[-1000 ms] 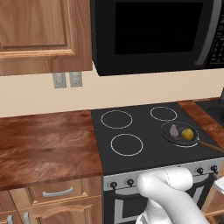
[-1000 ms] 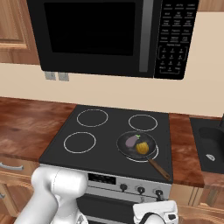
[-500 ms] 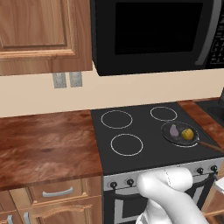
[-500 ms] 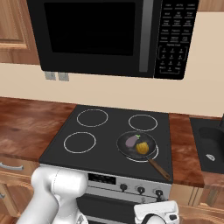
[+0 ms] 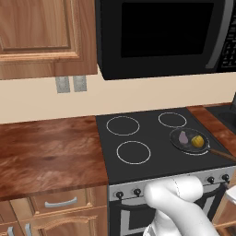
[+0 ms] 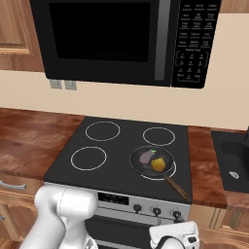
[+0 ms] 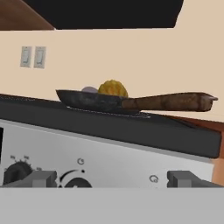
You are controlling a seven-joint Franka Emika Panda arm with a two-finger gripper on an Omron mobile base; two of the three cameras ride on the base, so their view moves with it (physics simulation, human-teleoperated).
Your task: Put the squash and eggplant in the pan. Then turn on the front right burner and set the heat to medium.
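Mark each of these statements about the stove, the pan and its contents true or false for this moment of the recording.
1. The small round yellow squash lies inside the shallow dark grey frying pan. True.
2. The glossy purple eggplant lies on the wooden counter. False: it is in the pan beside the squash.
3. The pan sits on the front right burner's white ring. True.
4. The pan's brown handle points toward the back wall. False: it points toward the stove's front right edge.
5. The end effector is shut on a control knob. False: its fingers stand apart before the stove's front panel, holding nothing.
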